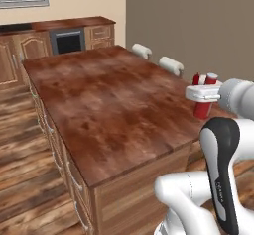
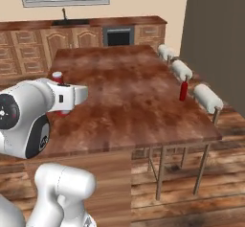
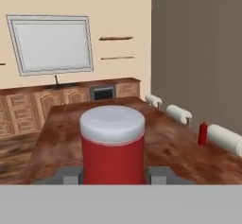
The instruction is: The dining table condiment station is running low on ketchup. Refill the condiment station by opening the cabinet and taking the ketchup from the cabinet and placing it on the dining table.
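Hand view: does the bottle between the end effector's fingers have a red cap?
No. The ketchup held in the end effector is a red bottle with a white cap.

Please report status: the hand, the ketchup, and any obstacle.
Hand shut on ketchup, above dining table. Bottle upright, not set down. All-red bottle far off at table edge.

Hidden and cut-off parts around the ketchup

You are seeing the arm's white hand covering the middle of the ketchup (image 1: 204, 105) in both base views; in the hand view the grey hand body along the bottom is hiding the bottle's base, so whether the bottle is touching the counter (image 1: 114, 110) cannot be told.
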{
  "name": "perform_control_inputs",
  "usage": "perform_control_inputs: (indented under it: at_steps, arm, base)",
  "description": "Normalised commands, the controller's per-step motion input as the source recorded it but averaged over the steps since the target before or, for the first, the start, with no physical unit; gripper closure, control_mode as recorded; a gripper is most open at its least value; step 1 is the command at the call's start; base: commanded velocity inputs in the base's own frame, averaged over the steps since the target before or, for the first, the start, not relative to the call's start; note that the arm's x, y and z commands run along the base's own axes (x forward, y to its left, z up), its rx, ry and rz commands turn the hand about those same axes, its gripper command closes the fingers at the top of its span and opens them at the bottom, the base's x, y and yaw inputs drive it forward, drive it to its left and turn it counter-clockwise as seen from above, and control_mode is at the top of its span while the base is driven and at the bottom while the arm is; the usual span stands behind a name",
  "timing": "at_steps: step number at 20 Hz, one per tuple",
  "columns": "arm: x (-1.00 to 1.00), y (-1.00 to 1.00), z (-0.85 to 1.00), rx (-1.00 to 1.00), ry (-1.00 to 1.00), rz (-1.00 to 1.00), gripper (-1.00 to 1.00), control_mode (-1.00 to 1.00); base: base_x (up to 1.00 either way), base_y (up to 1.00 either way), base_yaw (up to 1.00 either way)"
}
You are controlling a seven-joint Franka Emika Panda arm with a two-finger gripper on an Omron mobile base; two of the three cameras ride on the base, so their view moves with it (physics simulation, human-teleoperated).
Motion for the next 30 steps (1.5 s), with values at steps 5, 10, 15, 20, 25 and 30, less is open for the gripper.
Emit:
perform_control_inputs:
  at_steps: [5, 10, 15, 20, 25, 30]
  arm:
    - [0.0, 0.0, 0.0, 0.0, 0.0, 0.0, 1.0, 1.0]
    - [0.0, 0.0, 0.0, 0.0, 0.0, 0.0, 1.0, 1.0]
    - [0.0, 0.0, 0.0, 0.0, 0.0, 0.0, 1.0, 1.0]
    - [0.0, 0.0, 0.0, 0.0, 0.0, 0.0, 1.0, 1.0]
    - [0.0, 0.0, 0.0, 0.0, 0.0, 0.0, 1.0, 1.0]
    - [0.0, 0.0, 0.0, 0.0, 0.0, 0.0, 1.0, 1.0]
  base:
    - [0.07, -1.0, 0.0]
    - [0.07, -1.0, 0.0]
    - [0.01, -1.0, 0.0]
    - [0.0, -1.0, 0.03]
    - [0.02, -1.0, 0.07]
    - [0.05, -1.0, 0.18]
